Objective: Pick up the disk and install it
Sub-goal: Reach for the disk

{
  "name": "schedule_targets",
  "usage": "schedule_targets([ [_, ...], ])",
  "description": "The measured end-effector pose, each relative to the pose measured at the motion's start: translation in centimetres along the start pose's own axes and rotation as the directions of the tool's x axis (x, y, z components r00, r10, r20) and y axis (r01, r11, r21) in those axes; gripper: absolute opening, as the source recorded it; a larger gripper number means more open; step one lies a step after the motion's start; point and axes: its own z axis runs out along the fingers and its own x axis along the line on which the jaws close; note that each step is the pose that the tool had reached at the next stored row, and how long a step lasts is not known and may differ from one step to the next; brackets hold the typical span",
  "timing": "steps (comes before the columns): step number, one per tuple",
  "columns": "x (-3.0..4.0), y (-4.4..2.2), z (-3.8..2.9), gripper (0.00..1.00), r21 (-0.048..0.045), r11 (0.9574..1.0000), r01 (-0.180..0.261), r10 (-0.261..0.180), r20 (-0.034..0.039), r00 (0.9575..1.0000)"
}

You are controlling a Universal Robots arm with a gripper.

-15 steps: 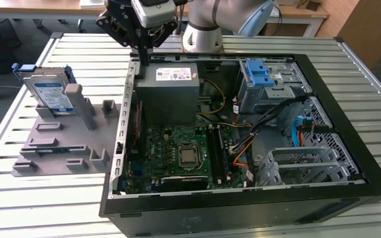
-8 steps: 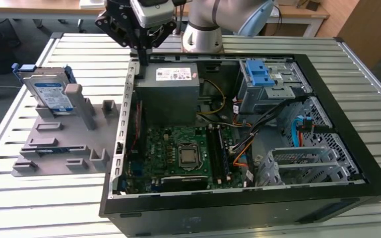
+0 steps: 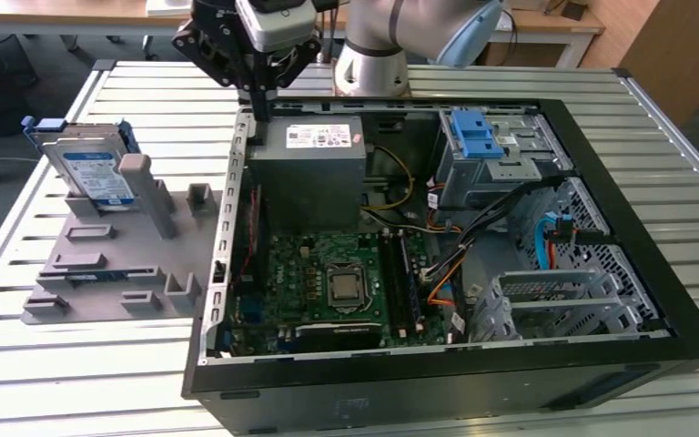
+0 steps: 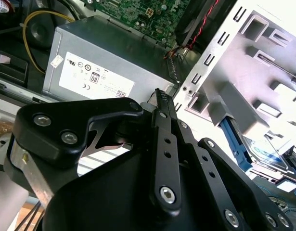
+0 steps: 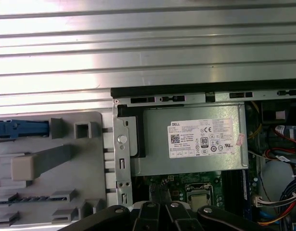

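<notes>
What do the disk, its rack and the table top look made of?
The disk: bare silver metal casing, paper-looking label, blue plastic bracket at its edges. The rack: matte grey, probably moulded or printed plastic. The table top: ribbed, shiny metal slats, likely aluminium.

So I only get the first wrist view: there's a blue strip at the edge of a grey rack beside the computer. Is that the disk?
Observer: Probably its edge. In the exterior view the disk stands on edge in the grey rack, its blue-and-white label showing.
Visitor: Is the claw holding it?
Observer: No. The gripper is shut on nothing, above the computer case's wall by the grey power box, apart from the disk.
</notes>
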Motion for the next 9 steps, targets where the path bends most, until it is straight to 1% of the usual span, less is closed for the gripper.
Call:
schedule_targets([
  [9,0.21,-0.01,0.00,0.11,-0.0001,1.0000,0.000,0.000,0.0000,1.0000],
])
